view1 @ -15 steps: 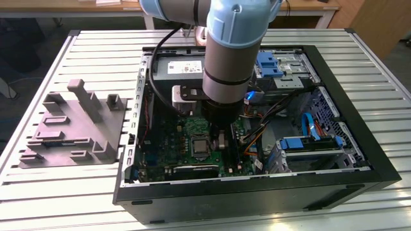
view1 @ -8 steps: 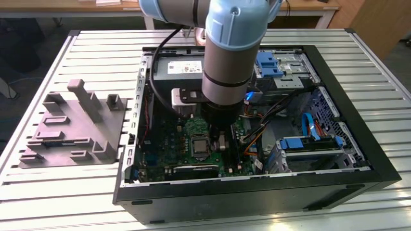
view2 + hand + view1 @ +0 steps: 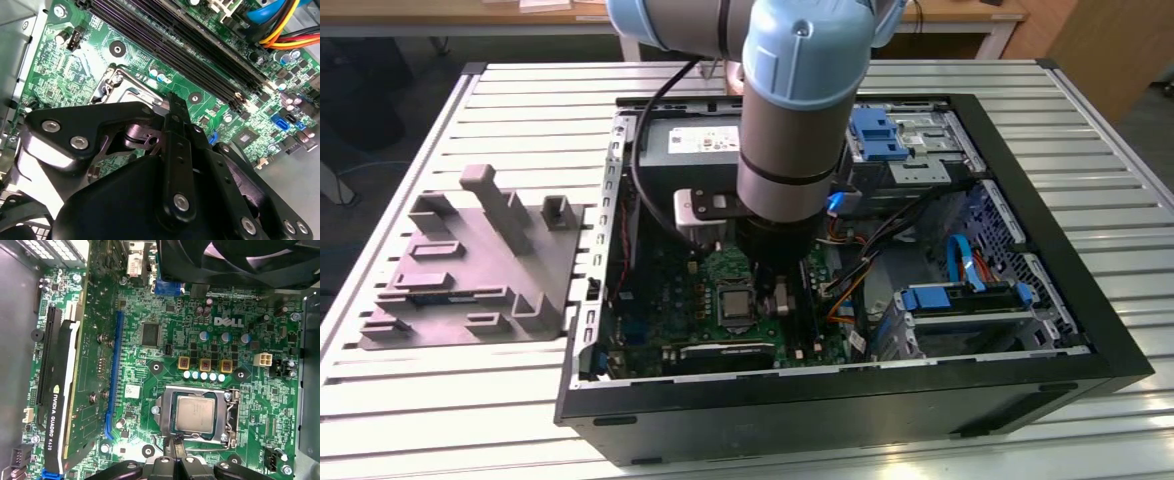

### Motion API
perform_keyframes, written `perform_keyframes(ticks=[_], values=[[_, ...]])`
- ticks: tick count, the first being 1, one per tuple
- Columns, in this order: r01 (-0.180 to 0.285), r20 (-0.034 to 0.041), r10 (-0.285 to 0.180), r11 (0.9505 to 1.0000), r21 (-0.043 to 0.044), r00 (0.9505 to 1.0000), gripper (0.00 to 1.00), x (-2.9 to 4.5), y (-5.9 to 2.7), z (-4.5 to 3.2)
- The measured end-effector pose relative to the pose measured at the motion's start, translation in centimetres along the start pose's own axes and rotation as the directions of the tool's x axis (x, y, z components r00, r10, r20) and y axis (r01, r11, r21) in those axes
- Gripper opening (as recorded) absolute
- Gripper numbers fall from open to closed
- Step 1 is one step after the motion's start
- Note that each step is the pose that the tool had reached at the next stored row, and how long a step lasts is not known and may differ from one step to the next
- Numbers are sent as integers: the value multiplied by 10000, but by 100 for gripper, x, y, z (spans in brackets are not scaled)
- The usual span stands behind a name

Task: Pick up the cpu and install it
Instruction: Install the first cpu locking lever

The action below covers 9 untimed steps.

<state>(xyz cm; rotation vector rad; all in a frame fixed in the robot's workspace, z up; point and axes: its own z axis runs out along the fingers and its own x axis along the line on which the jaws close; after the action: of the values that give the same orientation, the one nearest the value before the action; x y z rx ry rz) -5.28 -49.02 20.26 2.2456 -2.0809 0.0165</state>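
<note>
Now cpu (image 3: 195, 413) seated in socket, just beyond end effector (image 3: 172, 442) fingertips.

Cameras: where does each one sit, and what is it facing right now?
Exterior view: off the arm, above the open PC case, looking down; the arm reaches inside.
First wrist view: on the arm, facing the green board; the cpu lies in its socket, the tool at the socket's edge.
Second wrist view: on the arm, low and oblique over the board, past the tool's black body.
Shared: both wrist views show board and tool.
</note>
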Motion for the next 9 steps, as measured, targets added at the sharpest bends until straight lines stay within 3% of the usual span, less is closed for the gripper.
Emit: perform_keyframes(ticks=[9], values=[[3, 0, -3, 10000, 6, 10000, 11, -3, -2, 57]])
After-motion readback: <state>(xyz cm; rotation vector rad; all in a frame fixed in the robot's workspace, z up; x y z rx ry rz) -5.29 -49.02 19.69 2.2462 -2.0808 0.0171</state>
